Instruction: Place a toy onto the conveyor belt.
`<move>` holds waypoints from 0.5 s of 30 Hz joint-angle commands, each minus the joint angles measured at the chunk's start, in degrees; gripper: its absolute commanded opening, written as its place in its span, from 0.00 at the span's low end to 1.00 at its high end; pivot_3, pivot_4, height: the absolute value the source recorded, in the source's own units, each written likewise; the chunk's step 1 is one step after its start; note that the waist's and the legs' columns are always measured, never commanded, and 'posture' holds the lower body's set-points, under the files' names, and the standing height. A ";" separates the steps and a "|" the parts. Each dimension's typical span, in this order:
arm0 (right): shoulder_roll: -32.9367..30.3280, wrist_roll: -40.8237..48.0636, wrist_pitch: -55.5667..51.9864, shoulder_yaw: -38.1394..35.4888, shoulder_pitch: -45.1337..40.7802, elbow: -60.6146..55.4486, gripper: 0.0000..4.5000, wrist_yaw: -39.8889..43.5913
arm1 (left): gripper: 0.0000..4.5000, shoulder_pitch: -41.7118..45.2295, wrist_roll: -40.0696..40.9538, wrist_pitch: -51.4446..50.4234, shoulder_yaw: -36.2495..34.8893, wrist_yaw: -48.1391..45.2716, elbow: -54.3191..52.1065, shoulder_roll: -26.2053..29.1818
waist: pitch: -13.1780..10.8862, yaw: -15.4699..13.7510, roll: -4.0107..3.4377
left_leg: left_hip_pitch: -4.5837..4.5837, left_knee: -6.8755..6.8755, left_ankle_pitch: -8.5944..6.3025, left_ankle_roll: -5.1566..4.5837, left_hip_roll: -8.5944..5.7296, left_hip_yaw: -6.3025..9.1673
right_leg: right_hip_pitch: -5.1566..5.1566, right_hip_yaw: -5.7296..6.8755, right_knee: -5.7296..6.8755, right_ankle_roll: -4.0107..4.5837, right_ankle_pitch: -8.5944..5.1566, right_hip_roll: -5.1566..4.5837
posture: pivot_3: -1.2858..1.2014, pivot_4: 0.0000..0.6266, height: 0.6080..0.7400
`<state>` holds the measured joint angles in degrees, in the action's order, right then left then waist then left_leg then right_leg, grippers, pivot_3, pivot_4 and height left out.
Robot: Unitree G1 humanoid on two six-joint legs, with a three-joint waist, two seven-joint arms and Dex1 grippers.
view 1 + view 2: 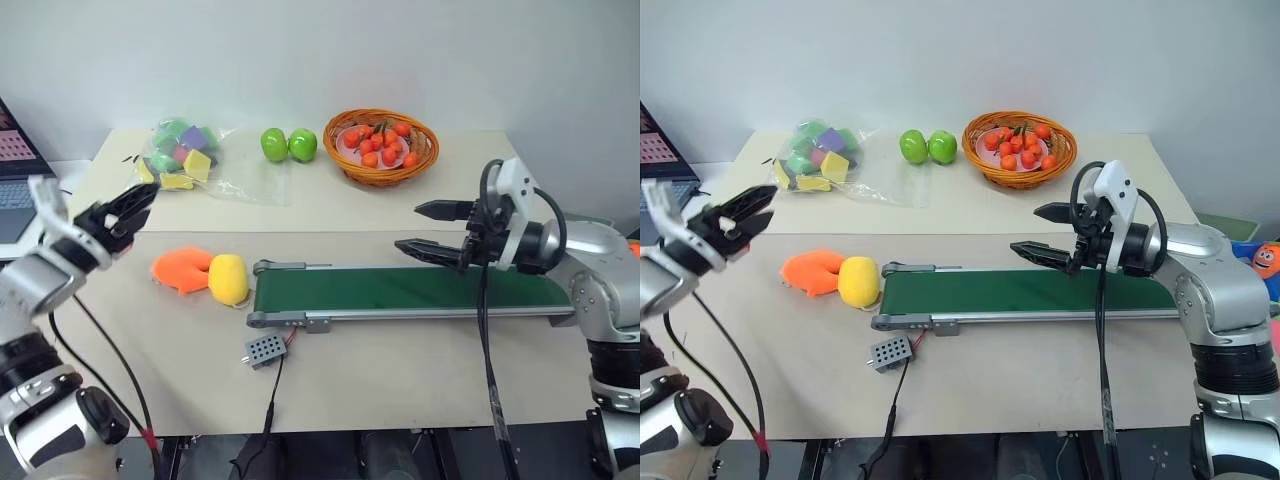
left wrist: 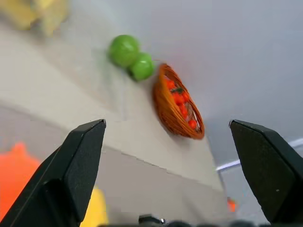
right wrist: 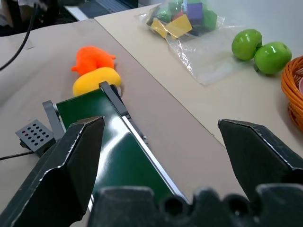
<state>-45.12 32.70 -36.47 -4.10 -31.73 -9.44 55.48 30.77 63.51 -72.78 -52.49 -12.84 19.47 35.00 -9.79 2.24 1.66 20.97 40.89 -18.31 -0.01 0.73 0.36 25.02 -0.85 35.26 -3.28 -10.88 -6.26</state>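
A small bright orange plush fish toy [image 1: 181,269] lies on the beige desk [image 1: 400,350] touching a yellow lemon-shaped toy [image 1: 228,279] beside the dark green conveyor belt [image 1: 400,289]; both end effectors, left [image 1: 128,213] and right [image 1: 432,229], hang wide open and empty; it looks soft, light, best pinched across its middle

The toy [image 1: 181,268] lies partly hidden behind the yellow lemon-shaped toy [image 1: 228,279] that touches it, so no eye can be made out. In the left wrist view it is cut by the picture's edge – a blurred orange patch. The conveyor belt [image 1: 400,291] has its far end covered by the right arm (roller there unseen). A laptop [image 1: 12,170] is cut off at the edge.
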 commanded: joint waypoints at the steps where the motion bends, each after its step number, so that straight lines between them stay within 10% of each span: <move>1: 0.24 -0.53 1.84 -0.09 -1.90 0.50 1.00 1.21 | 0.99 -5.15 3.35 -0.09 -6.29 1.56 2.50 0.59 | 0.01 0.06 0.01 | 0.00 0.00 0.06 0.12 0.00 0.00 | 0.00 0.00 0.01 0.00 0.00 0.00 | 0.52 0.24 0.99; 15: -2.16 -1.98 1.02 -1.71 -0.58 0.18 1.00 3.01 | 0.99 -8.58 -1.58 5.40 -2.72 -8.69 25.91 3.49 | 0.02 -0.78 0.02 | -0.53 -0.21 0.10 0.19 -0.01 -0.05 | -0.48 0.00 -0.08 0.04 0.02 -0.01 | 0.52 0.24 0.99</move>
<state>-46.08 30.11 -35.44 -3.04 -32.33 -7.12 58.56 21.17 62.24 -67.32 -56.27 -19.91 43.74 39.05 -9.76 1.46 1.68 20.35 40.66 -18.22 0.17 0.72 0.32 24.43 -0.83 35.13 -3.24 -10.86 -6.27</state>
